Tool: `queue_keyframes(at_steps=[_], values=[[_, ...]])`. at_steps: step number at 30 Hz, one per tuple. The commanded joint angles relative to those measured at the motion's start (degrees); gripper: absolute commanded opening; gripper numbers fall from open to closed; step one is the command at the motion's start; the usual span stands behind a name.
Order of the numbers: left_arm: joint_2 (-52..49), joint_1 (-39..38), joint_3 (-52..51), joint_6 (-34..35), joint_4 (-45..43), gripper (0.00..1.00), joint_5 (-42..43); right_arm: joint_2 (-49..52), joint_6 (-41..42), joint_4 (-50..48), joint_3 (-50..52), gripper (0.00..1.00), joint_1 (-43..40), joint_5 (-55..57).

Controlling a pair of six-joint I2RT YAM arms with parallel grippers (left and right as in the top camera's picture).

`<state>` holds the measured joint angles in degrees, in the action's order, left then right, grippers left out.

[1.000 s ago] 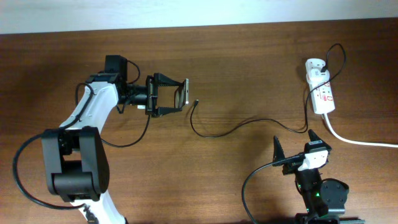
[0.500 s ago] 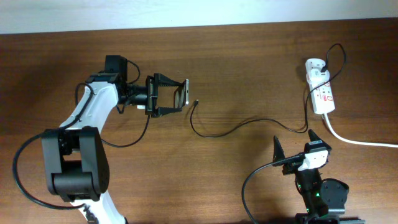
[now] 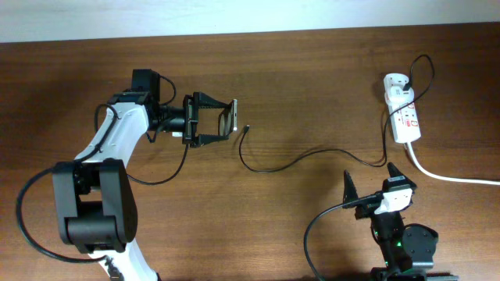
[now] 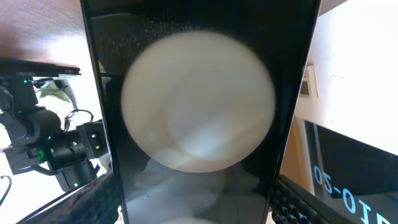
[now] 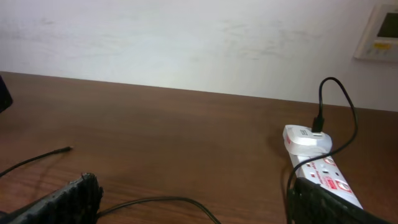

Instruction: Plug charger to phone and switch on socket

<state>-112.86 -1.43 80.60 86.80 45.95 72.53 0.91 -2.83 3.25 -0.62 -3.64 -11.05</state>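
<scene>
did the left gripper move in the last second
No. In the overhead view the left gripper sits exactly as before, clamped on the phone, its fingertips just left of the charger plug tip.

Only near-legible txt: cyan chars, roughly "0-0T", tilted and cut off at the edge, on a dark panel (image 4: 348,180) at lower right of the left wrist view; reading not certain. Socket (image 5: 320,171), far right on the table, has red markings w/ small print, too small to read.

Black phone (image 3: 227,117), black charger (image 3: 320,151), white socket (image 3: 406,121) (red markings).
</scene>
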Motion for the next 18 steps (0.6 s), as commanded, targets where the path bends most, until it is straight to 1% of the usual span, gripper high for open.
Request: queue_keyframes(at_steps=[1, 10, 12, 18], values=[[-0.1, 0.1, 1.7, 0.1, -0.1, 0.21, 1.4, -0.5, 0.2, 0.5, 0.2, 0.99, 0.2, 1.7], [-0.1, 0.1, 1.7, 0.1, -0.1, 0.20, 1.3, -0.5, 0.3, 0.4, 0.2, 0.99, 0.2, 1.0], [-0.1, 0.1, 1.7, 0.2, -0.1, 0.17, 1.4, -0.5, 1.4, 0.4, -0.1, 0.99, 0.2, 0.8], [-0.1, 0.1, 1.7, 0.2, -0.1, 0.16, 1.3, -0.5, 1.8, 0.4, -0.5, 0.99, 0.2, 0.8]])
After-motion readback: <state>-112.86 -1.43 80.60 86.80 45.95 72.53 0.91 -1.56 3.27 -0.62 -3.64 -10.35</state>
